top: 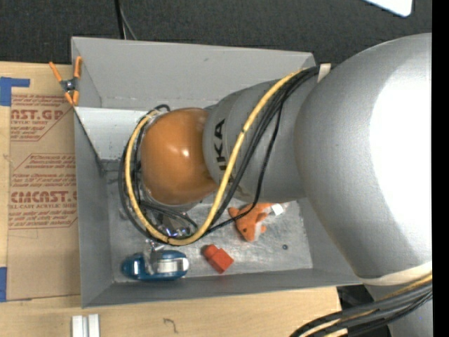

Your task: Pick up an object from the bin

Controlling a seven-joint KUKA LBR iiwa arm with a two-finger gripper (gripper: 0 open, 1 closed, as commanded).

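Note:
My gripper [156, 237] pokes out from under the arm's orange dome at the bin's front left. Just below it, against the front wall, lies a blue and silver roundish thing [155, 266]; whether the gripper touches it I cannot tell. A small red-orange block [218, 258] lies to the right of that thing on the bin floor. Farther right and a little back sits an orange and white thing [254, 220], partly under the arm's cables.
The arm and its orange dome with looped yellow and black cables cover most of the bin's middle and right. The bin's sloping walls stand close on the left and front of the gripper.

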